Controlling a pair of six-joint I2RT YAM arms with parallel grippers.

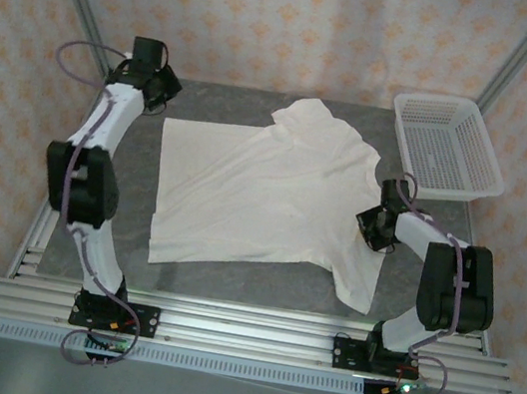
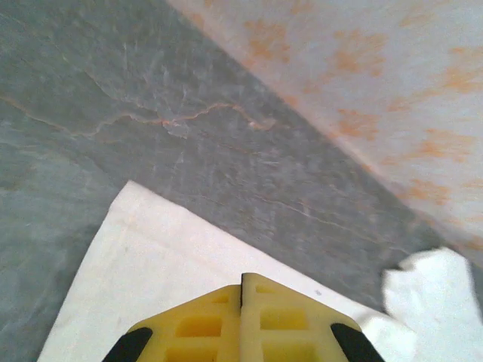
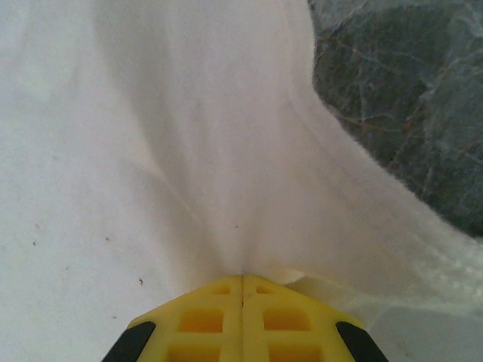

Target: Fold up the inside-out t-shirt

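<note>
At right of centre, the right gripper (image 3: 242, 277) is closed, fingers pressed together on a pucker of the inside-out t-shirt (image 1: 263, 197), which is spread flat across the middle of the grey table (image 1: 230, 277). At upper left, the left gripper (image 2: 241, 276) is pressed shut above the shirt's far corner. A white mesh basket (image 1: 449, 147) is set at upper right

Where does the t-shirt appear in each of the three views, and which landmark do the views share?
Top external: the t-shirt lies spread in the middle of the table.
Left wrist: t-shirt at the lower left, with another part at the lower right.
Right wrist: t-shirt across the left and centre.
Shared landmark: the grey table, bare beside the cloth.
</note>
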